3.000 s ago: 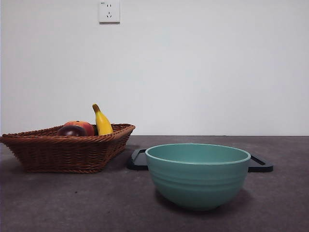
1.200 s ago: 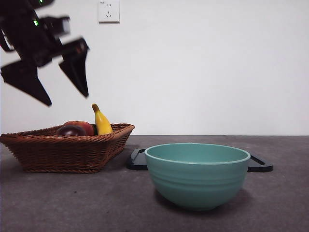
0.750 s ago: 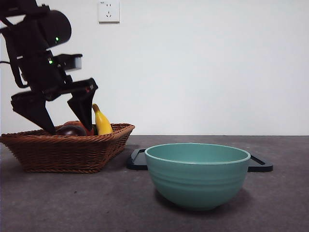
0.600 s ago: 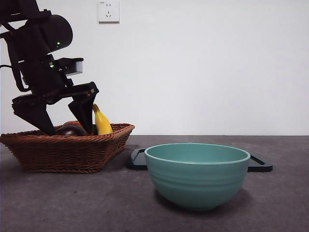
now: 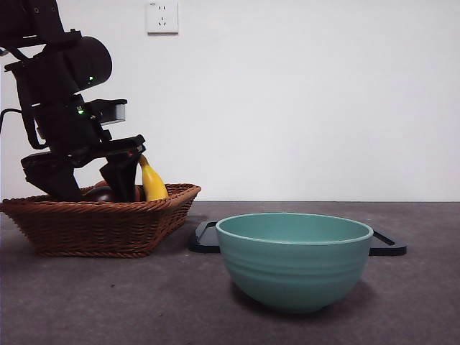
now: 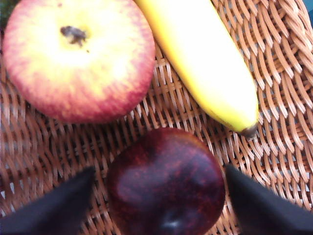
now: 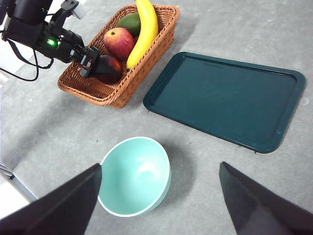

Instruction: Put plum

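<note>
The plum (image 6: 166,181), dark maroon and glossy, lies in the wicker basket (image 5: 100,223) at the table's left. My left gripper (image 6: 160,169) has come down into the basket and is open, one black jaw on each side of the plum, close to it. In the front view the left gripper (image 5: 90,190) hides part of the plum (image 5: 100,194). From above, the right wrist view shows the plum (image 7: 110,66) at the basket's near end under the left arm. My right gripper (image 7: 160,165) hangs open high over the table and holds nothing.
A red-yellow apple (image 6: 78,58) and a banana (image 6: 205,68) lie right beside the plum, with a green fruit (image 7: 129,22) at the basket's far end. A teal bowl (image 5: 295,262) stands in front. A dark green tray (image 7: 225,98) lies behind it.
The left arm came in from the upper left and sank into the basket. Its open jaws now straddle the plum. The fruit, bowl and tray have not moved.
</note>
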